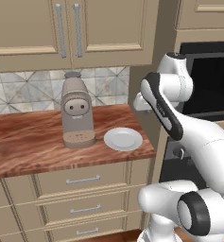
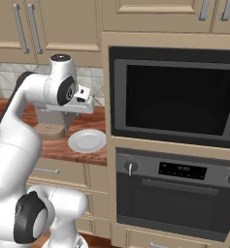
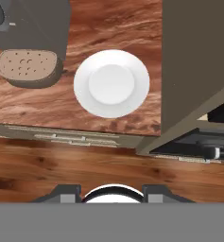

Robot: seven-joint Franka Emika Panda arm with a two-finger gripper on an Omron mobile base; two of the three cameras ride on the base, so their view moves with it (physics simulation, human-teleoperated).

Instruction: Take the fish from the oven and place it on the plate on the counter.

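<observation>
Fish unseen, oven [image 2: 177, 193] door closed: swing the hand, opening untellable, from above the empty plate [image 3: 111, 83] toward four o'clock.

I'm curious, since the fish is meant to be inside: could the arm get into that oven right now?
Probably not yet. The oven door looks shut, so the way in is blocked, and the gripper hangs over the counter near the plate, empty.

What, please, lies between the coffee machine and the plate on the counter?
Nothing: bare counter separates the coffee machine from the plate, clearest in the hand view.
</observation>
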